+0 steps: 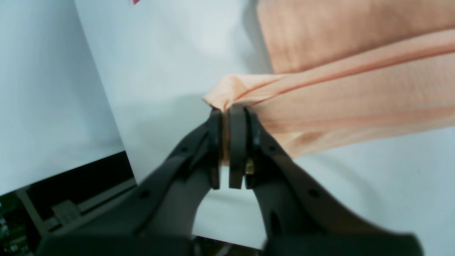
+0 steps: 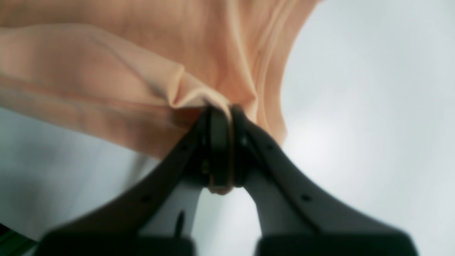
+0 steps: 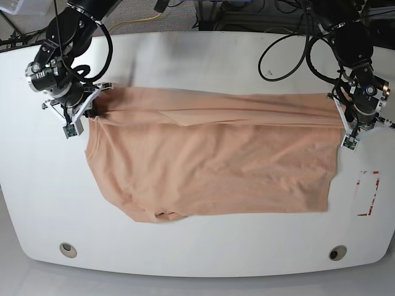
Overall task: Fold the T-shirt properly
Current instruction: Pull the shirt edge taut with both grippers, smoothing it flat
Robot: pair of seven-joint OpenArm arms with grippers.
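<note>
I see the soft peach-pink cotton T-shirt [image 3: 210,166] spread across the middle of the white oval table [image 3: 197,55] in the base view, running from the left arm on the frame's right side to the right arm on the frame's left side. Its upper edge is pulled into a long taut band with lengthwise folds, while the rest of the cloth hangs down toward the lower part of the frame and lies flat on the table, with a rounded, slightly rumpled edge at the lower left.

In the left wrist view my black left gripper [image 1: 227,113] sits at lower centre, its jaws pressed together on a bunched corner of the shirt [image 1: 355,103]; the fabric streams away to the right edge of the frame in stretched pleats.

In the right wrist view my black right gripper [image 2: 224,110] is likewise clamped on a pinched fold of the shirt [image 2: 106,71], and a little cloth pokes out below the closed jaws. The fabric fills the upper left of that frame, blurred and close.

On the table near the right edge of the base view I can make out a red rectangular outline mark [image 3: 368,192], just beside the shirt's lower right corner but apart from it. Two small round grey fittings [image 3: 68,250] sit in the table near the bottom edge, left and right.
</note>
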